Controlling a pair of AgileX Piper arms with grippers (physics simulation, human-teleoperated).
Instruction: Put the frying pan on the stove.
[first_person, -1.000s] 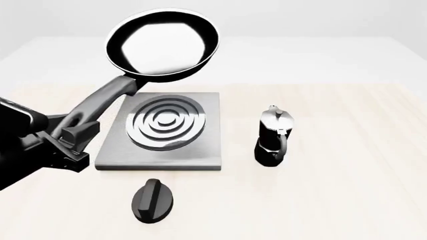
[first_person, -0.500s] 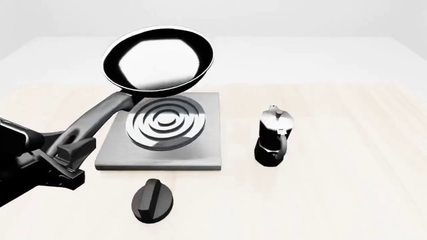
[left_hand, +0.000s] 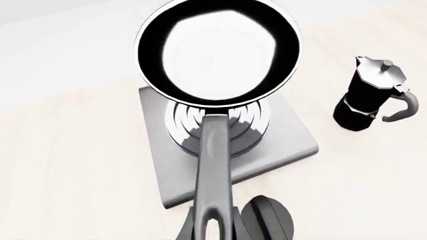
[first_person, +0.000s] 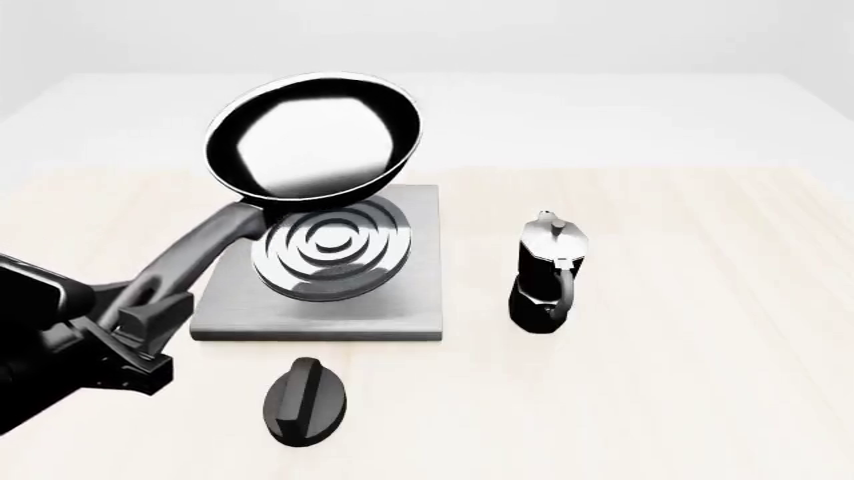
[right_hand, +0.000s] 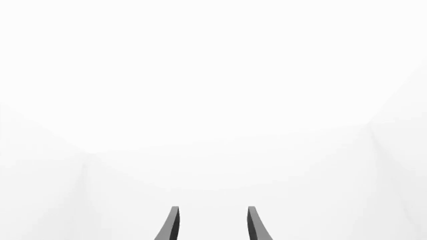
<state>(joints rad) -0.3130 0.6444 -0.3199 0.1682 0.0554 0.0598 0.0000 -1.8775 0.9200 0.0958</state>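
- Frying pan (first_person: 315, 137): round, shallow, glossy black, with a bright white reflection across its inner face. Held in the air, tilted, above the far part of the stove; not resting on it. Its long, dark grey, smooth handle (first_person: 194, 255) runs down and leftward to the left gripper; in the left wrist view the pan (left_hand: 219, 52) hangs over the stove's rings, and the handle ends in a loop hole between the fingers.
- Left gripper (first_person: 131, 310): black, blocky, angular fingers closed around the end of the pan handle, clamping it from both sides.
- Stove (first_person: 400, 295): flat square slab of brushed grey metal, lying on the table, with raised concentric silver rings at its middle, partly screened by the pan.
- Right gripper (right_hand: 211, 225): seen only in the right wrist view, two thin dark curved fingers standing apart, nothing between them, against blank white.
- Moka pot (first_person: 546, 272): small, faceted, black base and silver top, upright, right of the stove, apart from it.
- Knob (first_person: 306, 399): black oval with a raised ridge, just in front of the stove.
- Table (first_person: 694, 330): pale, faint wood grain.
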